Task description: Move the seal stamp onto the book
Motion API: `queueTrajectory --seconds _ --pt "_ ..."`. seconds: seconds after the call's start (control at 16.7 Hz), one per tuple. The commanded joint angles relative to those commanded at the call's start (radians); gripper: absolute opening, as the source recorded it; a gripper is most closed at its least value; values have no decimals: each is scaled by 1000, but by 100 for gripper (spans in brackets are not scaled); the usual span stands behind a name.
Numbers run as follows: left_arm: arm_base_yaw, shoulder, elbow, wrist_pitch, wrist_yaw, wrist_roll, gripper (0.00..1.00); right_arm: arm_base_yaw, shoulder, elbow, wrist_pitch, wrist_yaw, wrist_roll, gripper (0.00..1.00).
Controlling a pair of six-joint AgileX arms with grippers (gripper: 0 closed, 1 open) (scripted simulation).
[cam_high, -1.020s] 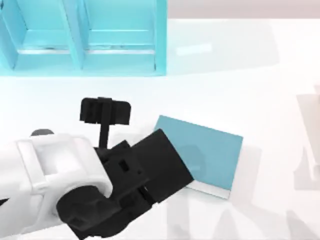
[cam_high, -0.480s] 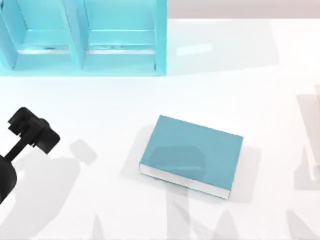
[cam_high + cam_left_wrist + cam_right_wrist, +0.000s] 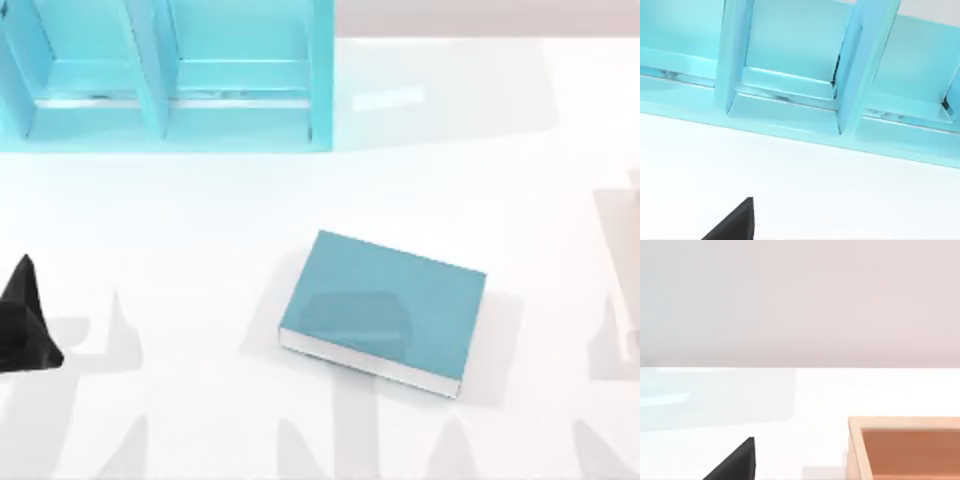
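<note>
From my station I judge the task unfinished, maybe not properly begun. The book [image 3: 385,305] lies flat near the middle of the surface [image 3: 450,170], slightly askew, its teal cover facing up and its white page edge toward the near side. The cover is bare apart from a soft shadow, so nothing is set on it yet. Where the seal stamp is I cannot tell, which leaves the whole job ahead: find it, grasp it, carry it over and stand it on the cover. From above, the left arm [image 3: 25,335] is a dark wedge at the table's left edge, well apart from the book. The turquoise shelf unit [image 3: 240,90] stands at the far left. The left wrist view adds what the overhead cannot: the shelf's compartments seen from low down, and a black corner of the left gripper [image 3: 735,225]. The right wrist view looks across open surface to a wooden box [image 3: 905,422], with a corner of the right gripper [image 3: 735,465] in front. Whether either gripper is open or closed, or holds anything, I cannot tell.
</note>
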Motion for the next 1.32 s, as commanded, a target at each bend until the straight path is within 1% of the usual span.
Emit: queueTrajectory --seconds 0.12,0.3,0.72,0.84,1.08,1.32 --pt "66 -73 -51 57 42 119 100 0 0 0 0 0 0 100" --pt "122 -134 -92 108 77 214 100 0 0 0 0 0 0 100" --pt "129 -142 -97 115 81 226 100 0 0 0 0 0 0 100" --pt "129 -142 -97 115 81 226 100 -10 31 31 -28 0 -9 100" --pt "129 -142 -97 115 81 226 100 -62 220 207 -175 1 -59 100" --pt "129 -142 -97 115 81 226 100 -139 557 488 -398 2 -133 100"
